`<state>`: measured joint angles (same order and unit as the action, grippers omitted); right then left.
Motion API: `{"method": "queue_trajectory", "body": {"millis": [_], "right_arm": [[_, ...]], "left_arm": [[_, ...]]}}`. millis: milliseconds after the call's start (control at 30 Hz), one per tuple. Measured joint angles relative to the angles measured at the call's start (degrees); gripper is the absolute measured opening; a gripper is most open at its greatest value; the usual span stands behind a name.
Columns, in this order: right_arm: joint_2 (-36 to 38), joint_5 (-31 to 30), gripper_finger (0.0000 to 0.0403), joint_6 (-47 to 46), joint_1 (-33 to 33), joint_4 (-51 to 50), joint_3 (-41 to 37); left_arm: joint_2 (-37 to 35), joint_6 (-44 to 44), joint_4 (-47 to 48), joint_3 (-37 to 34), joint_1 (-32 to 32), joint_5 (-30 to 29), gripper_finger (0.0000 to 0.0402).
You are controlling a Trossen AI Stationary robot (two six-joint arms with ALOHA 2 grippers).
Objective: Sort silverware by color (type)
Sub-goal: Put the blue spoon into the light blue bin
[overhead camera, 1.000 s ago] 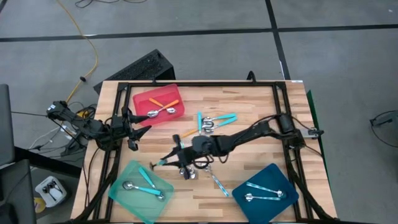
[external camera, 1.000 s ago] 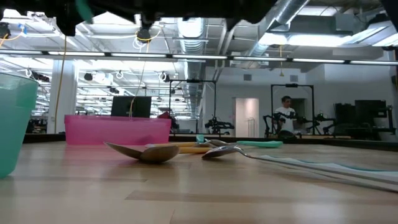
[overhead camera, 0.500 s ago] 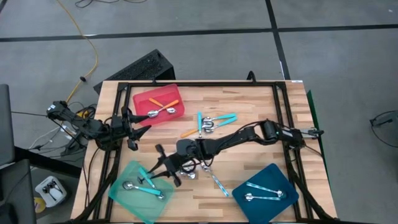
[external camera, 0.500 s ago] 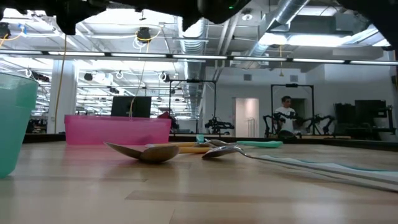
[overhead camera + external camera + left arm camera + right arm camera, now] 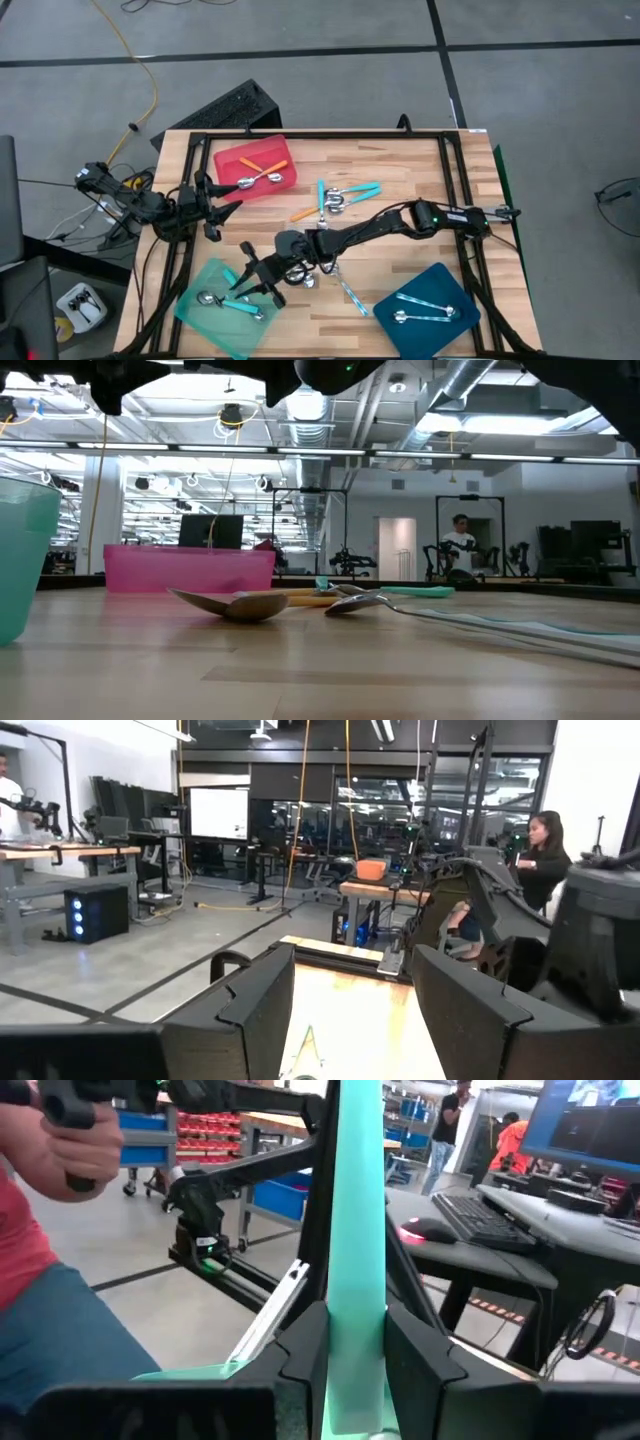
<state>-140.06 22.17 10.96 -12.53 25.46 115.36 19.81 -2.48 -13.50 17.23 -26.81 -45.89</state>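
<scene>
My right gripper (image 5: 250, 281) reaches across the table and hangs over the far right part of the mint-green tray (image 5: 205, 322), shut on a turquoise-handled spoon (image 5: 355, 1260). Two other turquoise spoons lie flat in that tray. The red tray (image 5: 232, 160) holds orange spoons (image 5: 262, 172), and the dark-blue tray (image 5: 452, 290) holds two pale blue patterned spoons (image 5: 425, 316). Loose spoons lie on the wood: turquoise ones (image 5: 348, 193), an orange one (image 5: 304, 212), and a small heap (image 5: 318, 270). My left gripper (image 5: 218, 201) waits open at the table's left edge, beside the red tray. My right gripper pinches the turquoise spoon's handle (image 5: 356, 1320) between its two fingers (image 5: 300, 1355). The handle runs along the fingers and sticks out past their tips. The spoon is lifted clear above the mint-green tray; its bowl does not show.
A black frame (image 5: 330, 133) runs around the table's edges. In the low view two spoons (image 5: 235, 604) lie on the wood in front of the red tray (image 5: 190, 569). People stand in the room beyond. Bare wood (image 5: 310, 315) lies between the mint-green and dark-blue trays.
My right gripper has travelled from the middle of the table toward the near left corner, carrying the turquoise spoon, and now hangs over the mint-green tray. The arm has stretched out further across the table. The spoons on the table have stayed put.
</scene>
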Motion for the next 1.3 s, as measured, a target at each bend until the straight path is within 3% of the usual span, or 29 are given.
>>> {"method": "queue_trajectory", "body": {"millis": [433,567,733,933,1300], "right_arm": [[-0.96,-4.67,0.0103,-1.13,-3.2,3.32,0.11],[-5.12,-4.76,0.0103,-7.41,-3.26,11.35,1.24],[-7.42,-6.1,0.0103,-12.35,-3.02,9.95,4.77],[-7.54,-14.71,0.0103,-13.45,-3.38,-4.36,10.83],[-7.53,-16.22,0.0103,-29.78,-3.94,-18.01,13.35]], "left_arm": [[0.02,0.39,-0.15,0.0,0.0,0.0,0.019],[0.0,1.41,-0.26,0.0,0.0,0.02,0.019],[0.01,2.25,-0.2,0.0,0.0,-0.01,0.019],[0.02,2.21,-0.44,0.0,0.0,-0.55,0.019],[0.02,3.38,-0.55,0.0,0.0,-1.5,0.019]]}}
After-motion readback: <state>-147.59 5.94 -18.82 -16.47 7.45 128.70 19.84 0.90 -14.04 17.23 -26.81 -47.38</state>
